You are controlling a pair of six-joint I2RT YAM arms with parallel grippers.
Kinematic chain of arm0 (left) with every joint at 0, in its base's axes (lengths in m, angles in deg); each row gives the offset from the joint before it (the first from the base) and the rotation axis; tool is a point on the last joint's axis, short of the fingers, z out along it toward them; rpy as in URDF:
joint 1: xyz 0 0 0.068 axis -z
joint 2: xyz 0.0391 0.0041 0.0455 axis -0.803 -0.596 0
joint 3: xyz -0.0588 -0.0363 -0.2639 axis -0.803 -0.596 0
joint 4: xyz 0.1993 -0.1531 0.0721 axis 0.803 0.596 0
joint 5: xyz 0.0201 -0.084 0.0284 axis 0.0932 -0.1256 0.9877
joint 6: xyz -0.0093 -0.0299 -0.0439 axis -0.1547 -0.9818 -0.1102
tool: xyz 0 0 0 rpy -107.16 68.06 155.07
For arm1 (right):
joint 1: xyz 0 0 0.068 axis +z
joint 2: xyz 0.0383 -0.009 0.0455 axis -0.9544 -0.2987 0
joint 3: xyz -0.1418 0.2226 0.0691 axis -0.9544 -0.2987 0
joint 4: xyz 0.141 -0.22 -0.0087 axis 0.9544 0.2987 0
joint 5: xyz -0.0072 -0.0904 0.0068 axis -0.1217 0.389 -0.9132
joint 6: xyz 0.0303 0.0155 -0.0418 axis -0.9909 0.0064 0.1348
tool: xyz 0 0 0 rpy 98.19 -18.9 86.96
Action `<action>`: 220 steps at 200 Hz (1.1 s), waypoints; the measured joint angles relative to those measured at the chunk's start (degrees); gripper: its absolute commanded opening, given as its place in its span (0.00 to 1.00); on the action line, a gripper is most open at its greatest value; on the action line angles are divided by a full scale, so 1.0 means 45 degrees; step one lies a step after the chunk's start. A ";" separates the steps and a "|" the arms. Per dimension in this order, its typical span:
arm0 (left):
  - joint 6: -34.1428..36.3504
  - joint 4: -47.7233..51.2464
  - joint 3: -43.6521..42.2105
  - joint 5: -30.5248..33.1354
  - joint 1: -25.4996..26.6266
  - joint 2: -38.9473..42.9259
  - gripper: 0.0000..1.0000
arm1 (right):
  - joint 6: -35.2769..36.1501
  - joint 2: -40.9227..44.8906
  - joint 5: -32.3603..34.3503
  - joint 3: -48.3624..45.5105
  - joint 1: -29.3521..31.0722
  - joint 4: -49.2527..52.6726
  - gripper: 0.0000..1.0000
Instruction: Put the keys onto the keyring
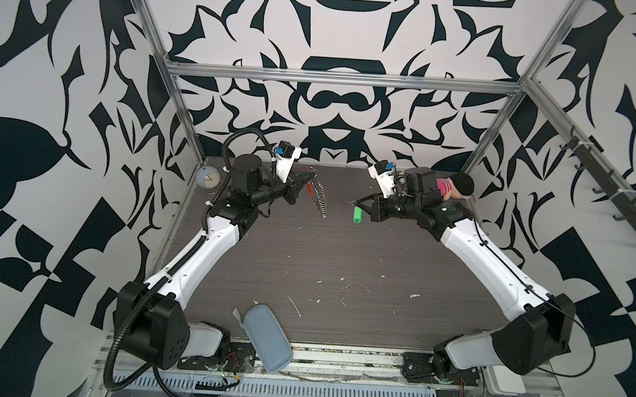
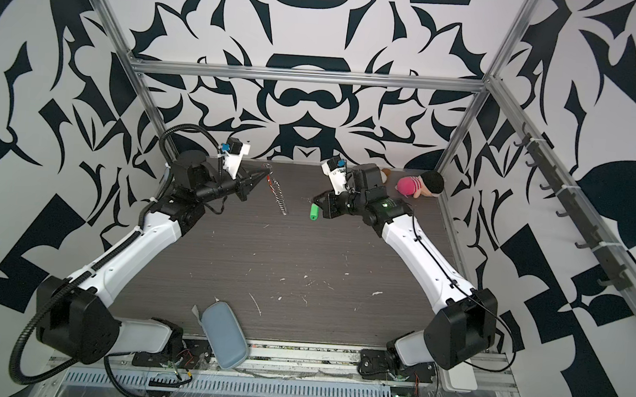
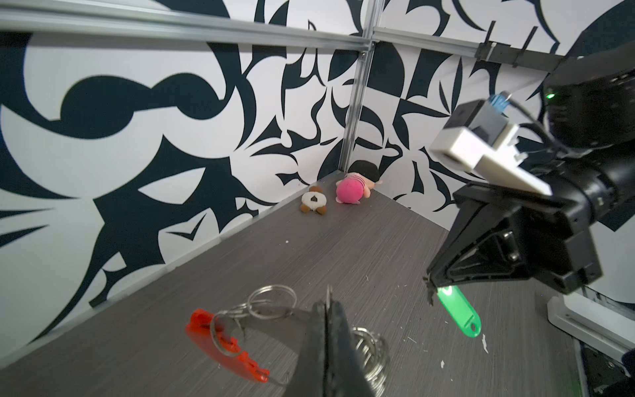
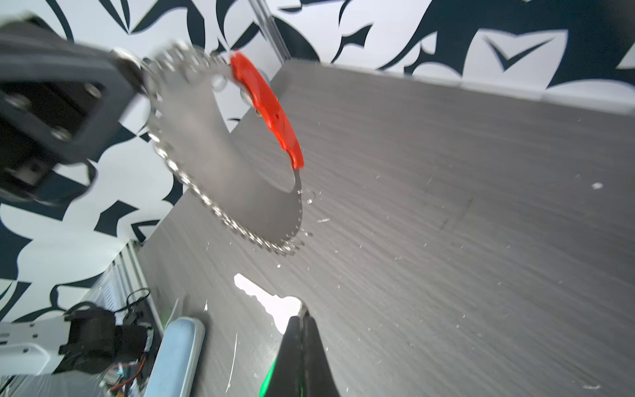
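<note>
Left end effector [image 1: 312, 175] is clamped shut on the keyring [image 1: 318, 195], upper centre-left in both top views. I see the loop dangling from the fingertips, its small rings nearest the jaws and its red bar farther out.

Right end effector [image 1: 354, 202] is pinched shut on the keys [image 1: 357, 214], just right of centre. The green tag hangs below the fingertips. In the right wrist view the silver blade pokes out past them, pointing toward the loop.

I read keys and keyring as near but apart, both over the tabletop [image 1: 342, 266].

Alarm clock [image 1: 206, 178] sits at the left edge, a grey-blue case [image 1: 266, 337] at lower centre-left, and a pink plush doll [image 1: 459, 186] in the upper right corner.
</note>
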 measured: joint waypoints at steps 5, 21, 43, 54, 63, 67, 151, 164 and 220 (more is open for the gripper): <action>0.0049 0.0083 -0.0010 0.0000 0.0000 0.0112 0.00 | 0.0005 -0.0024 0.0277 -0.0131 0.0010 0.0083 0.00; 0.0136 0.0170 -0.0112 0.0024 0.0005 0.0359 0.00 | 0.0000 -0.0291 0.1263 -0.0617 -0.0019 0.0291 0.00; 0.0136 0.0306 -0.0743 0.0131 0.0000 0.0933 0.00 | -0.0083 -0.1613 0.2273 -0.1326 -0.0029 0.0126 0.00; 0.0136 0.0340 -0.1025 0.0219 0.0000 0.1117 0.00 | -0.0151 -0.2463 0.2555 -0.1574 -0.0049 -0.0083 0.00; 0.0141 0.0379 -0.1214 0.0296 0.0000 0.1205 0.00 | -0.0262 -0.3201 0.2773 -0.1705 -0.0058 -0.0282 0.00; 0.0146 0.0379 -0.1282 0.0330 0.0005 0.1229 0.00 | -0.0321 -0.3458 0.2837 -0.1715 -0.0058 -0.0325 0.00; 0.0194 0.0583 -0.1933 0.0777 0.0000 0.1258 0.00 | -0.0908 -0.6329 0.5309 -0.1200 -0.0068 -0.1583 0.00; 0.0121 0.0544 -0.2098 0.0865 0.0000 0.1253 0.00 | -0.0903 -0.6426 0.5396 -0.1127 -0.0068 -0.1608 0.00; -0.0087 0.0219 -0.2317 0.0908 0.0000 0.1200 0.00 | -0.0942 -0.6499 0.5571 -0.1054 -0.0068 -0.1676 0.15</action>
